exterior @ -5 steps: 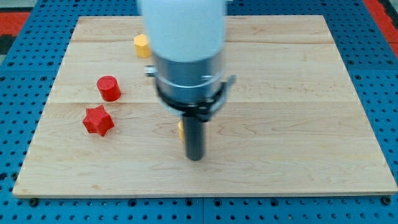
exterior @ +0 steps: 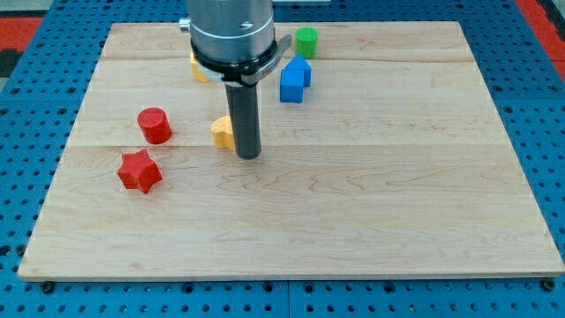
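My tip (exterior: 249,155) rests on the wooden board (exterior: 371,203) a little left of its middle. A small yellow block (exterior: 222,132), its shape partly hidden by the rod, touches the rod's left side. Left of it stand a red cylinder (exterior: 154,125) and, lower down, a red star (exterior: 139,170). Behind the rod, near the view's top, a yellow block (exterior: 199,67) peeks out at the arm's left edge. To the rod's upper right lies a blue block (exterior: 294,80), with a green cylinder (exterior: 306,41) above it.
The board lies on a blue pegboard table (exterior: 26,177) that shows on all sides. A red area (exterior: 22,22) fills the view's top left corner. The arm's grey body (exterior: 231,31) hides part of the board's top edge.
The arm has moved up and to the left in the view, carrying the small yellow block with it. The blue block and green cylinder, hidden before, now show.
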Controlling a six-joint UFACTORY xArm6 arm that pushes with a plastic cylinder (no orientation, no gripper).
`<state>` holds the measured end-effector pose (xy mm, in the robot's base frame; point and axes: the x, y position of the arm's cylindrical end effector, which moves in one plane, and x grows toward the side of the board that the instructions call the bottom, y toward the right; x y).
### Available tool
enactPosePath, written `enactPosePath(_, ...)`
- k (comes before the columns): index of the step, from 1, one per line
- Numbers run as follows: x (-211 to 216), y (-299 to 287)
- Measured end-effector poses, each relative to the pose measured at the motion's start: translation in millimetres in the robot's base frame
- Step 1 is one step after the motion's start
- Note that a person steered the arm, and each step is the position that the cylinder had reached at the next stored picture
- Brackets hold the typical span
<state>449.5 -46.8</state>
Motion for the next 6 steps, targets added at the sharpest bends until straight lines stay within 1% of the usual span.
enactPosePath(1,-39,-51)
enactPosePath(2,-68,-81)
enactPosePath(3,-74,-75)
enactPosePath(4,-64,-8)
enactPosePath(5,-107,-5)
enactPosePath(6,-138,3)
